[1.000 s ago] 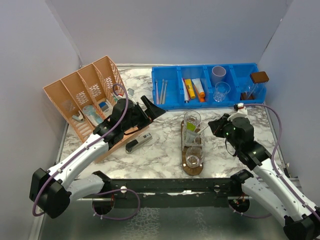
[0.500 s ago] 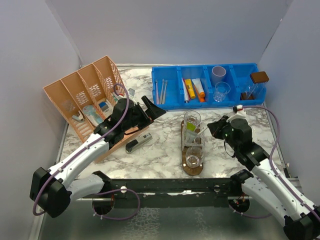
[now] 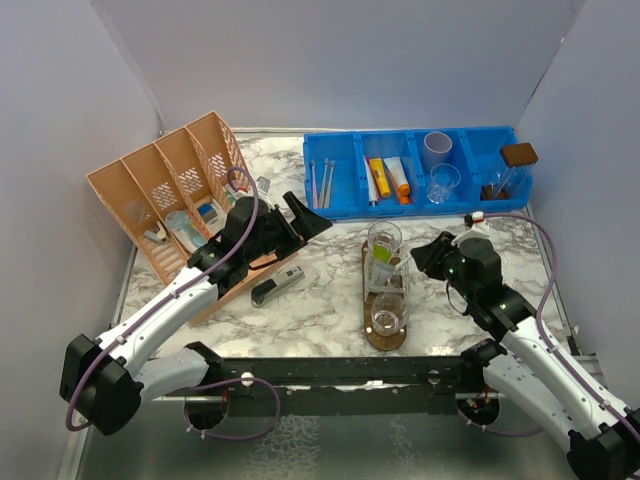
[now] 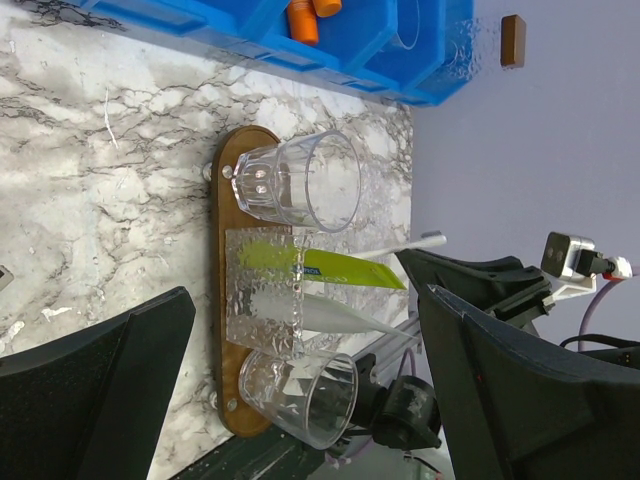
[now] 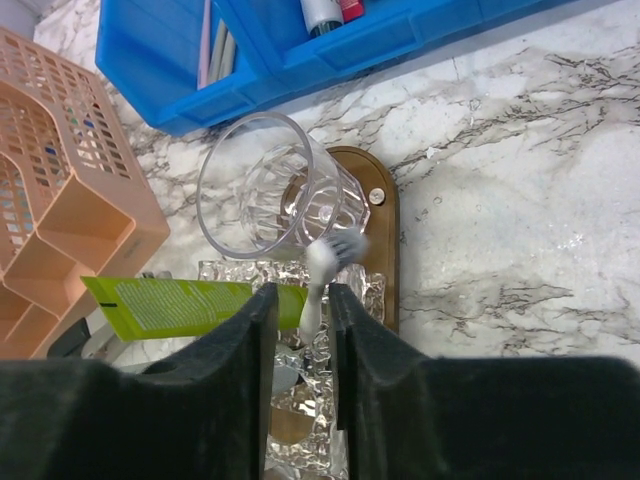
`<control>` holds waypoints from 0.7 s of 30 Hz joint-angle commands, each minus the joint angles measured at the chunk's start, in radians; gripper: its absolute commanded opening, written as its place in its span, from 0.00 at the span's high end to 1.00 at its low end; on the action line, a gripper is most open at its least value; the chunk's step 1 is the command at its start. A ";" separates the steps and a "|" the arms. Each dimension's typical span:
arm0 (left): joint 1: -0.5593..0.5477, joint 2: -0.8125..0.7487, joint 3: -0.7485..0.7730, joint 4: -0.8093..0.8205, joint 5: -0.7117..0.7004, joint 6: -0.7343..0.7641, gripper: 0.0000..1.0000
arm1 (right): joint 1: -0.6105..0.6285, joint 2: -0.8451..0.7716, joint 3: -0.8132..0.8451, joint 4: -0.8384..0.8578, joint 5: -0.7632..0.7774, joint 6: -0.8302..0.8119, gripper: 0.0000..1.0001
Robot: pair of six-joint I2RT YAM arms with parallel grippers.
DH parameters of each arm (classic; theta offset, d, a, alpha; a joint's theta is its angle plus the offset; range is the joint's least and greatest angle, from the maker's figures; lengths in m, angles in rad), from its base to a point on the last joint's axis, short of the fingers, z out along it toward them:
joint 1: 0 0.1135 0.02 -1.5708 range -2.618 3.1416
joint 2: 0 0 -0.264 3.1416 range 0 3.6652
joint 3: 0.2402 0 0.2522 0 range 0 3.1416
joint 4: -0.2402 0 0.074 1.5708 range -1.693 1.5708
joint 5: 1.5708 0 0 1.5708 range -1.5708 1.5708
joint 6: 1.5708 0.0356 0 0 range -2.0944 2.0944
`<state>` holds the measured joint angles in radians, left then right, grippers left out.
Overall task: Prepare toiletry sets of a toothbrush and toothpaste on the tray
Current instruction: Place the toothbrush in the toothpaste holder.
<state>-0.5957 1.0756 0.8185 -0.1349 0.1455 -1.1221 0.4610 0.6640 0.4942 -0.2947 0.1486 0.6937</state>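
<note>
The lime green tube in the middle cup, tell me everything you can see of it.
The lime green tube is a flat plastic squeeze tube with dark print and a sealed end. It leans in the textured clear middle tumbler on the wooden tray, sealed end sticking out, beside a white toothbrush.

Right gripper (image 3: 418, 254) edged slightly toward middle tumbler (image 3: 388, 280); jaws now loosened around toothbrush (image 5: 322, 262) leaning in that tumbler.

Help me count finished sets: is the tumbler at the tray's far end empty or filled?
Empty. The far tumbler shows only clear glass; the green tube and toothbrush sit in the middle tumbler.
</note>
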 commanded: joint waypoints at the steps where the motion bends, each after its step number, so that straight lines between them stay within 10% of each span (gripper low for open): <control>1: 0.005 0.000 -0.005 0.032 0.017 0.019 0.02 | 0.002 -0.014 0.010 0.011 -0.011 -0.011 0.66; 9: 0.005 0.007 -0.001 0.029 0.006 0.045 0.01 | 0.003 -0.063 0.134 -0.143 0.101 -0.128 0.38; 21: 0.007 0.152 0.186 -0.112 -0.086 0.348 0.01 | 0.003 -0.119 0.332 -0.269 0.128 -0.284 0.24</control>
<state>-0.5949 1.1629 0.8940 -0.1921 0.1055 -0.9451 0.4610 0.5320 0.7715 -0.5129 0.2516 0.4507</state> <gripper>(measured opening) 0.990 0.731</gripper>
